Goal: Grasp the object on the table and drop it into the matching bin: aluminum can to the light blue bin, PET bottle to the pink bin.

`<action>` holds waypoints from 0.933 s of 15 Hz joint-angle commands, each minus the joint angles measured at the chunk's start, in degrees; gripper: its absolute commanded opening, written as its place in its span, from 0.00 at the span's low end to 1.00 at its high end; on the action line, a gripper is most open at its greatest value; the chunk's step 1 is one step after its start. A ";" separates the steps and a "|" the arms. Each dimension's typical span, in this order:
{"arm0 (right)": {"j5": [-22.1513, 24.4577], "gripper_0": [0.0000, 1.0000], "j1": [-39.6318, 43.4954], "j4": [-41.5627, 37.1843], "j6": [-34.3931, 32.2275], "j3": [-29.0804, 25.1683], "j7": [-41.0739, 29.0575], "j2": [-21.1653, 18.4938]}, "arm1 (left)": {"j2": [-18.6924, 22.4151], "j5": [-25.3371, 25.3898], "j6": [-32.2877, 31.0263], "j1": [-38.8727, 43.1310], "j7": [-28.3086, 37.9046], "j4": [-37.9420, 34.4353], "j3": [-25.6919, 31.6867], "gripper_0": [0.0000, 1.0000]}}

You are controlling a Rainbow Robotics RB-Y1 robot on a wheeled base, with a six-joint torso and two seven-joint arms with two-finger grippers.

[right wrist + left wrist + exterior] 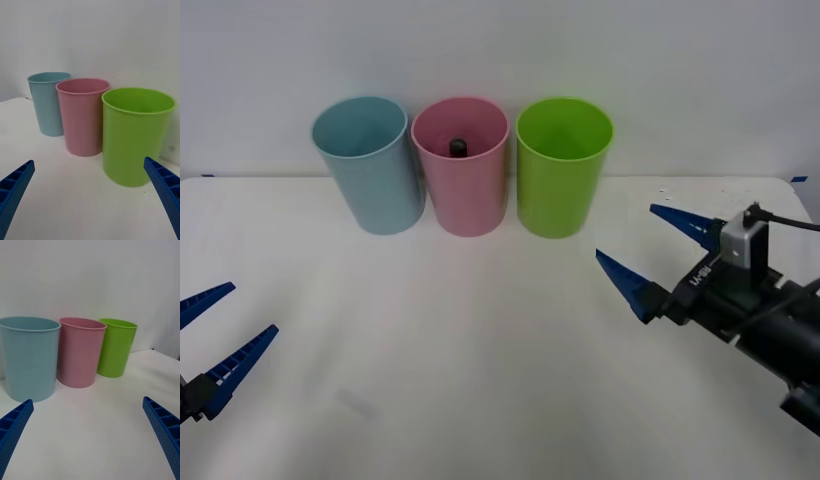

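The right tool hangs over the worktop at the robot's right, its two blue ribbed fingers spread wide and pointing forward and inward. The left tool hangs raised at the near left edge, fingers likewise spread apart, holding nothing.

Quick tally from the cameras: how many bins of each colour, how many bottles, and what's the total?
Light blue bin: 1
Pink bin: 1
Lime green bin: 1
PET bottle, black cap showing inside the pink bin: 1
Total: 4
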 commanded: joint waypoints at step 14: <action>-15.96 1.00 23.08 3.03 -18.68 -17.16 28.27 6.16 | 0.00 0.00 0.00 0.00 0.00 0.00 0.00 1.00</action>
